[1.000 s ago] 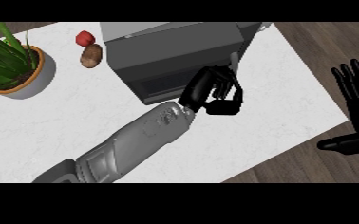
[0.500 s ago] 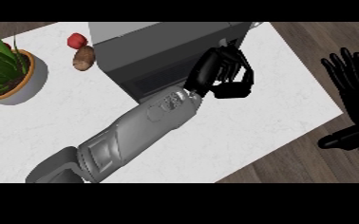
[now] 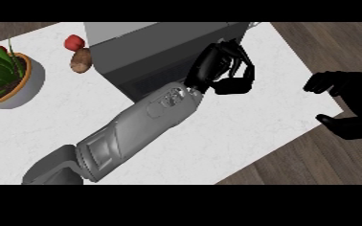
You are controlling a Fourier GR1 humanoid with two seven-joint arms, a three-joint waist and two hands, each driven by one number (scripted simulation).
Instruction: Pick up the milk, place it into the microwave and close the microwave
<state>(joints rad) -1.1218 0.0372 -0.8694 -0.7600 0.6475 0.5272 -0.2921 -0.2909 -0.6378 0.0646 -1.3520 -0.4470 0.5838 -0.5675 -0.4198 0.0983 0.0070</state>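
The dark grey microwave (image 3: 155,43) stands at the back of the white counter (image 3: 247,124), its dark front facing me. My left forearm crosses the counter from the lower left. My left hand (image 3: 219,69) is at the right end of the microwave's front, fingers curled, with nothing showing inside them. No milk shows anywhere in the view. My right hand (image 3: 345,90) rests at the right edge of the view, beyond the counter's edge, with relaxed fingers and nothing in it.
A red apple (image 3: 73,41) and a brown potato (image 3: 81,60) lie left of the microwave. A potted plant (image 3: 17,84) stands at the far left. The counter's right edge runs diagonally, with wooden floor (image 3: 297,163) beyond it.
My left hand has moved farther away from me along the microwave's front to its right end. The right hand's fingers, upright before, now bend inward.
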